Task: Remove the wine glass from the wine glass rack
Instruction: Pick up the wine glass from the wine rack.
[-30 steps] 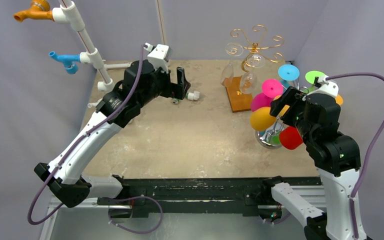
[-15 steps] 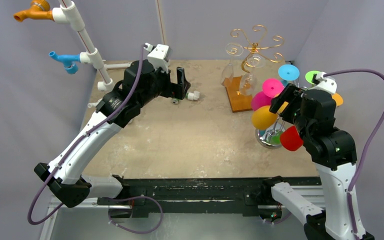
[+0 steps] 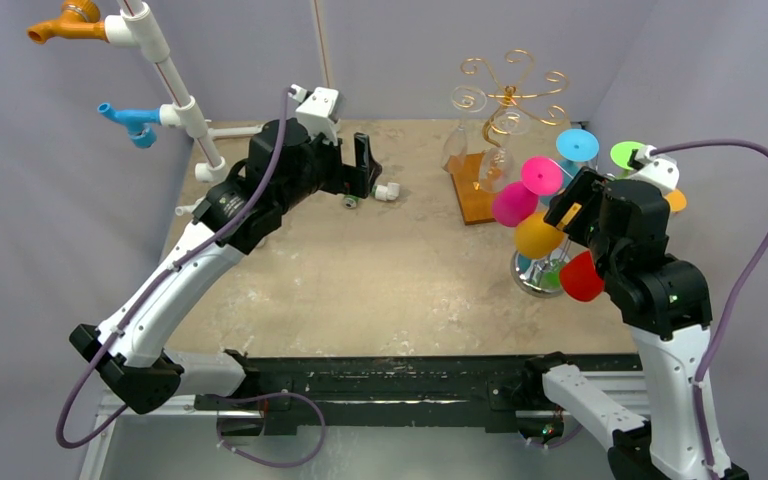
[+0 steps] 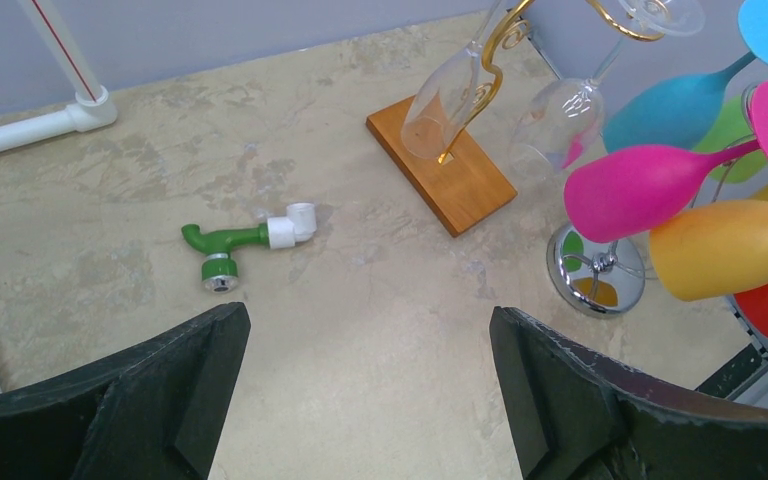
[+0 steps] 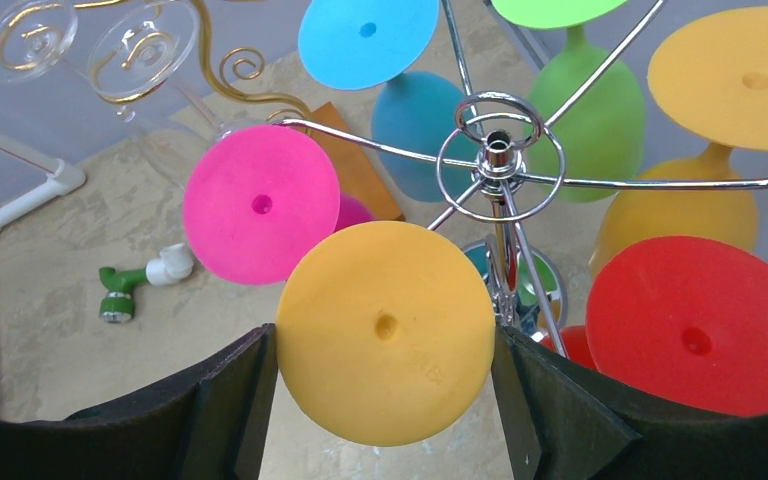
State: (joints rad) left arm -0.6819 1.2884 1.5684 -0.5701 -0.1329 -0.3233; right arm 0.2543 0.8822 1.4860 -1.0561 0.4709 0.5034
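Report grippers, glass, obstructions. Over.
Left gripper open, empty. Right gripper jaws straddle yellow wine glass foot, grip unconfirmed. Glass hanging on chrome rack. Close beside: pink glass, red glass.

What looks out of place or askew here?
A green fitting lies loose on the table, apart from the white pipes. On the chrome rack, the yellow glass and pink glass hang about straight, the yellow one's base inside the right gripper.

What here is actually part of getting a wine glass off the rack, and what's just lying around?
In the job: right gripper, jaws either side of the yellow glass; chrome rack.
Lying about: green pipe fitting; white pipes; gold rack with clear glasses; left gripper, open.
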